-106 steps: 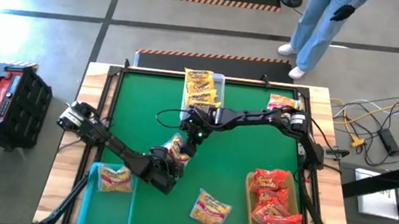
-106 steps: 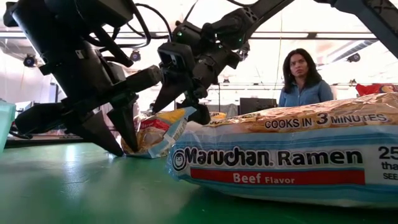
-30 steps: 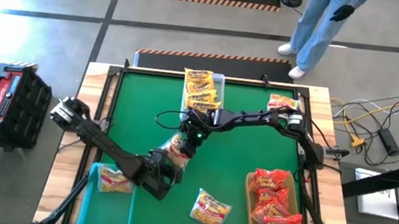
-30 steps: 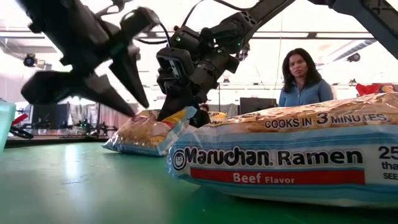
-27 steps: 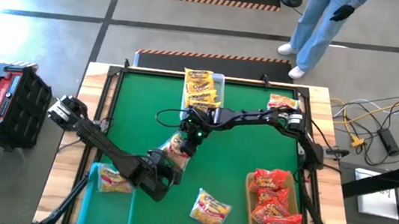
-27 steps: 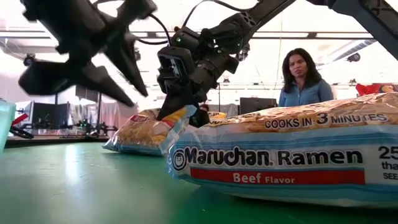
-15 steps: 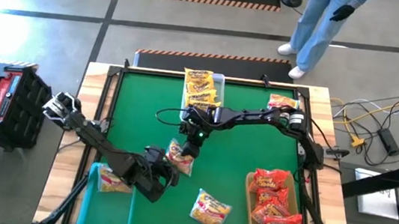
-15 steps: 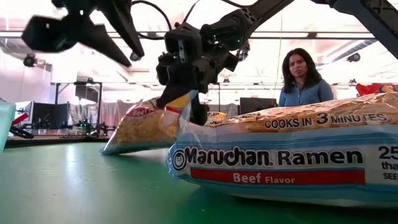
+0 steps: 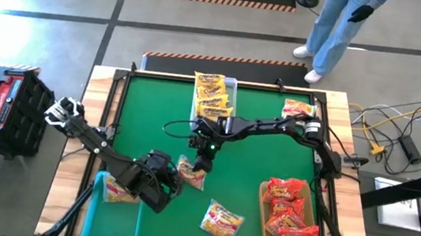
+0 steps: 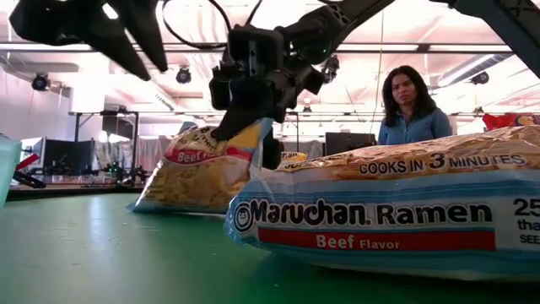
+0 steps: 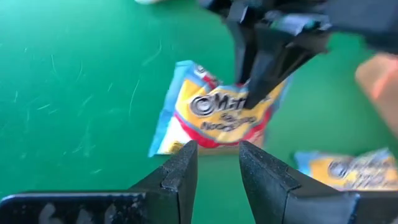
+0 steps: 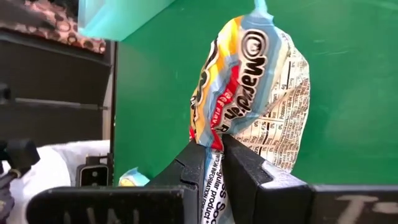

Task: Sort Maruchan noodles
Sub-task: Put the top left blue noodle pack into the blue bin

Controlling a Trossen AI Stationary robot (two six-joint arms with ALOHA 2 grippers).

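The held packet (image 9: 191,173), yellow with pale-blue edge and red band, hangs near the table's middle, pinched at one end by the right gripper (image 9: 204,163), fingers clamped on its crinkled edge. In the low view it (image 10: 196,171) now stands tilted with its lower edge on the mat; earlier it lay flatter. In the right wrist view it (image 12: 258,93) hangs beyond the closed fingers (image 12: 239,165).

The left gripper (image 9: 162,178) has let go and risen above the mat, between the packet and the teal bin (image 9: 93,208); 3.5 s ago it was at the packet together with the right one. Its fingers (image 11: 180,171) stand a little apart with nothing between them, the packet (image 11: 214,115) beyond them.

Other packets: one in the teal bin (image 9: 113,190), a loose beef one (image 9: 223,219) near the front edge, large in the low view (image 10: 388,211), yellow ones (image 9: 213,93) in a bin at the back edge, red ones (image 9: 288,214) in a bin at the right front, one yellow with a red (image 9: 297,107) band at the back right corner.

Green mat (image 9: 253,159) with a wooden rim. A person (image 10: 409,105) stands behind the table, legs (image 9: 336,29) in the high view. Black case (image 9: 13,103) left, cables (image 9: 388,126) right.
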